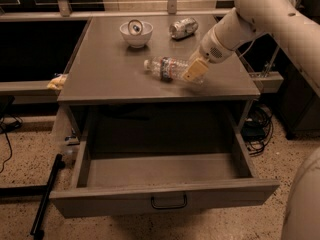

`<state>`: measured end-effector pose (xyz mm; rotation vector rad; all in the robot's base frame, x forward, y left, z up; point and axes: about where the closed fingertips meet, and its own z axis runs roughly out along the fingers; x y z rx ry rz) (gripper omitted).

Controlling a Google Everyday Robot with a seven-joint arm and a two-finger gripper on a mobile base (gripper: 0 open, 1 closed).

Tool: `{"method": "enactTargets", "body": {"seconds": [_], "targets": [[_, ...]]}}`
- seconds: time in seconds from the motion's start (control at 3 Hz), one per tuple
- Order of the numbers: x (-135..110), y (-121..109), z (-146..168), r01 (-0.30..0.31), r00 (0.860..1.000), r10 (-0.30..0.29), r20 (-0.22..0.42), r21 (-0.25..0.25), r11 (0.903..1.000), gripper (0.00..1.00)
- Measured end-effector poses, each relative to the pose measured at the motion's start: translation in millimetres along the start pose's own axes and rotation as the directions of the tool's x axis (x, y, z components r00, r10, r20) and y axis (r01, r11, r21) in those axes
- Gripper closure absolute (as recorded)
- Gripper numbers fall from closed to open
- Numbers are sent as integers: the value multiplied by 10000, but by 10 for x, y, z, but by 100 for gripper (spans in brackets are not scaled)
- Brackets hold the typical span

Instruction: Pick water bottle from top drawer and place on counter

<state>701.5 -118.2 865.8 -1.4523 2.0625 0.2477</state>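
The water bottle [167, 68] lies on its side on the grey counter [110, 69], right of centre, with its cap pointing left. My gripper [194, 71] comes in from the upper right and is at the bottle's base end, covering that end. The top drawer [165, 200] is pulled fully out below the counter. Its inside shows nothing, and its dark handle [169, 202] is centred on the front panel.
A white bowl [136, 32] stands at the back of the counter. A silver can [183, 27] lies on its side to the bowl's right. A yellowish object [58, 81] sits on the ledge left of the counter. Cables lie on the floor to the right [257, 129].
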Motion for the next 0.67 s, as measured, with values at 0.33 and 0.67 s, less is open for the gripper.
{"method": "enactTargets", "body": {"seconds": [0.33, 0.67], "targets": [[0, 0, 1, 0, 10000, 0, 0, -2, 10000, 0], [0, 0, 1, 0, 10000, 0, 0, -2, 10000, 0]]}}
